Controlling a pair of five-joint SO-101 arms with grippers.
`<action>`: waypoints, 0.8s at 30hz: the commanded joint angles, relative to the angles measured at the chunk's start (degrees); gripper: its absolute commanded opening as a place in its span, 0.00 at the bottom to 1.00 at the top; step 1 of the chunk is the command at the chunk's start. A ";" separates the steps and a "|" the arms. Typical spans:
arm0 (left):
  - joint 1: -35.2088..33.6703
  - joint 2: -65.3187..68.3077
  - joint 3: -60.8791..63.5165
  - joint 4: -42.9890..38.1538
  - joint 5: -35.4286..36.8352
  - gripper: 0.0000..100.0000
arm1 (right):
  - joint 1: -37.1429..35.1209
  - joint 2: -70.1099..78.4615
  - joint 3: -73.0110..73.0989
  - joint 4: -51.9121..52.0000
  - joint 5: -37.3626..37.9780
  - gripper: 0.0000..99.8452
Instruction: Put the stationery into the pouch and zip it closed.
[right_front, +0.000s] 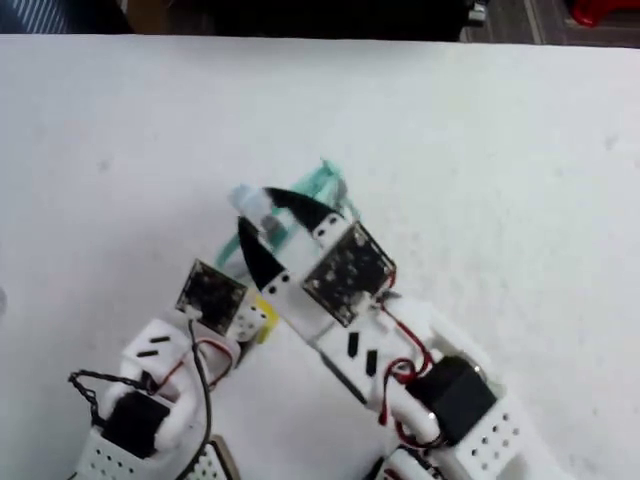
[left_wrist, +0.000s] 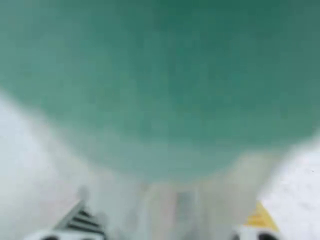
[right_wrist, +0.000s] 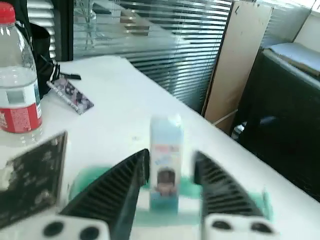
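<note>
A teal pouch (right_front: 330, 186) lies mid-table, mostly hidden under my right arm. My right gripper (right_front: 255, 208) sits above the pouch's near-left end, its black fingers closed on a small pale blue stationery box (right_front: 248, 200). In the right wrist view the box (right_wrist: 166, 167) stands upright between the fingers of that gripper (right_wrist: 170, 156), with the pouch (right_wrist: 95, 181) beneath. The left arm's wrist board (right_front: 210, 291) is close beside the right gripper, low over the pouch. In the left wrist view the pouch's teal fabric (left_wrist: 160, 75) is pressed up against the camera. I can see the left gripper's tips.
A water bottle (right_wrist: 17, 85) and a small patterned card (right_wrist: 72, 95) sit farther off on the white table (right_front: 480, 150). The left arm's camera board (right_wrist: 35, 180) stands close to the right gripper. Open tabletop lies to the left, right and back.
</note>
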 joint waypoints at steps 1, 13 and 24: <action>0.40 -0.57 -2.81 -0.18 -0.09 0.20 | 0.31 -3.03 0.09 0.92 0.53 0.23; 0.40 -0.57 -2.73 -0.18 -0.09 0.20 | 2.77 -6.46 -7.21 0.48 0.62 0.20; 0.40 -0.57 -2.73 -0.18 0.00 0.20 | 15.16 3.65 -20.66 21.67 16.70 0.20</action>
